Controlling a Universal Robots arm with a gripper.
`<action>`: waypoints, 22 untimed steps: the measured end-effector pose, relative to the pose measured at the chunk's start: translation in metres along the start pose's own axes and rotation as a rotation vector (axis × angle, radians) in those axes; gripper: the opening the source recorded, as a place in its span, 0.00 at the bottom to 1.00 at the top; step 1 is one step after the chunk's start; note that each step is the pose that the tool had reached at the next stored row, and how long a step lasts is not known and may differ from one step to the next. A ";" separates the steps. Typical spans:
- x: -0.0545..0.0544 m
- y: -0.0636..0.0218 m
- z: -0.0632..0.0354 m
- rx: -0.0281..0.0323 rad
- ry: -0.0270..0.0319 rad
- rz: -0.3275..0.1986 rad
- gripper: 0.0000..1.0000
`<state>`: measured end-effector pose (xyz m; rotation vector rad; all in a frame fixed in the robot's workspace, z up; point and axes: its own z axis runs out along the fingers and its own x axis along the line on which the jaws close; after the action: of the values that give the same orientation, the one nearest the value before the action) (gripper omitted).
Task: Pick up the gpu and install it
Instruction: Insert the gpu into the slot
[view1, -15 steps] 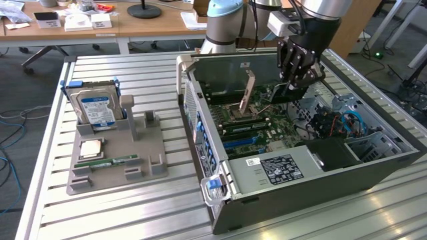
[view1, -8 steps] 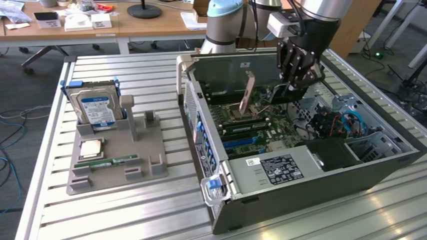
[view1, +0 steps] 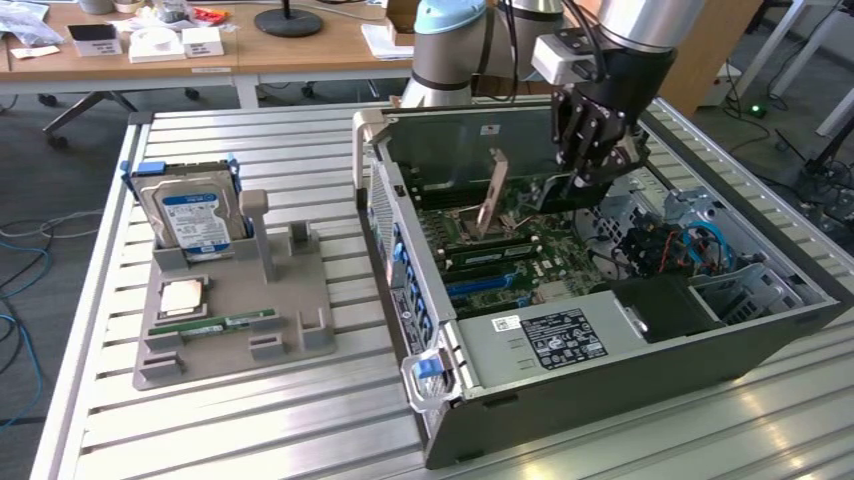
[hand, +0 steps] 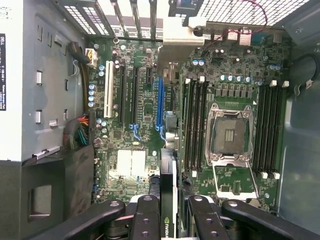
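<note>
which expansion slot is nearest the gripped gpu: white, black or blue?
The long blue slot: the dark, thin gpu card in the gripper hangs edge-on beside it; white slot and black slots lie farther.

Wrist view: white sticker (hand: 2, 65) on case wall (hand: 30, 115), "DELL" in vertical print, remaining lines too small to read. gpu (hand: 168, 200) edge: green NVIDIA logo with lettering. Exterior view: black-and-white label (view1: 562, 338) on power supply cover (view1: 514, 365) and blue label (view1: 195, 218) on hard drive (view1: 184, 186), print present, illegible.
</note>
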<state>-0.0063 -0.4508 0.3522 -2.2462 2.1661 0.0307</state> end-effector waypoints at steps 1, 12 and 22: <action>0.000 0.0000 0.0006 0.0000 0.0000 0.000 0.27; 0.000 0.0014 0.0027 -0.0001 0.0002 0.000 0.27; 0.000 0.0021 0.0068 -0.0001 0.0002 0.000 0.27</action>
<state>-0.0084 -0.4509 0.3454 -2.2464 2.1663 0.0306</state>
